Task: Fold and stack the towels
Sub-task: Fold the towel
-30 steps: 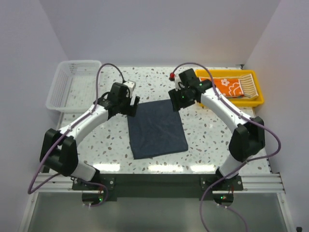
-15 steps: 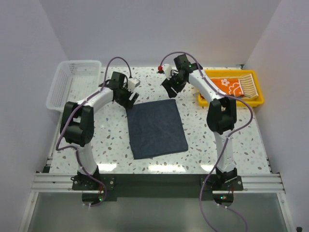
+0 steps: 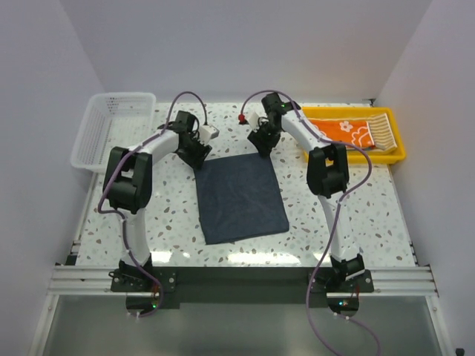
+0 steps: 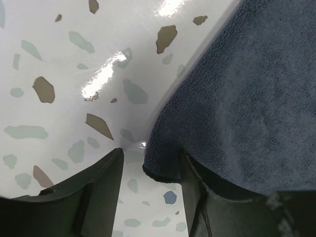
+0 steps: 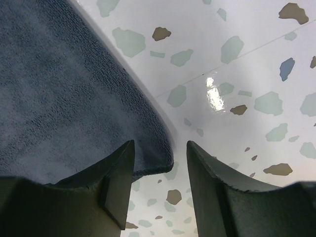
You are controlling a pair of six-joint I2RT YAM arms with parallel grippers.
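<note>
A plain dark blue-grey towel (image 3: 241, 196) lies flat in the middle of the table. My left gripper (image 3: 197, 154) is down at its far left corner. In the left wrist view that corner (image 4: 165, 163) sits between the open fingers of the left gripper (image 4: 150, 154), against the right finger and apart from the left one. My right gripper (image 3: 263, 145) is at the far right corner. There the corner (image 5: 153, 148) lies between the open fingers of the right gripper (image 5: 160, 144), near the left finger. An orange flower-print towel (image 3: 347, 132) and a tan striped towel (image 3: 380, 130) lie in the tray.
A yellow tray (image 3: 364, 158) stands at the far right of the speckled table. A white mesh basket (image 3: 111, 127) sits at the far left corner. Purple cables loop above both arms.
Both arms have reached farther out and lowered their grippers onto the dark towel's far corners. The left jaws have narrowed around their corner. The towel itself has not moved.
</note>
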